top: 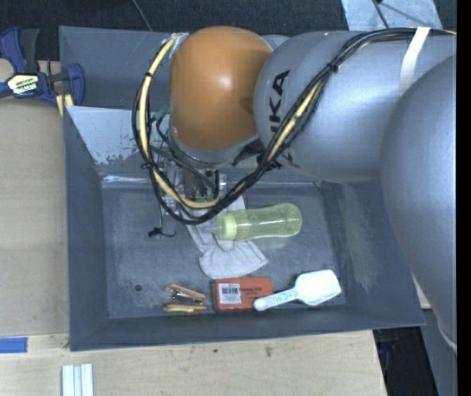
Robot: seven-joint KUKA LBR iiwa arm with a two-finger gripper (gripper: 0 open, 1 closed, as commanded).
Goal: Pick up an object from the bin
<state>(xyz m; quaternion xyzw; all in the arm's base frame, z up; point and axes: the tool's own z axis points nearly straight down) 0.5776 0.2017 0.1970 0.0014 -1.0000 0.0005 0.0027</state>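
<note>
Single camera above the bin (pixel 87 221), angled slightly sideways, close

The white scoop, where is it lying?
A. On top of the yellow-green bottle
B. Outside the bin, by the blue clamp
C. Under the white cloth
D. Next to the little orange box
D: the white scoop lies on the floor of the bin with its handle end right beside the little orange box, apart from the yellow-green bottle and the white cloth.

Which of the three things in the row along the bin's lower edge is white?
The scoop, at the row's right end; the box beside it is red, the pins brass-coloured.
</note>
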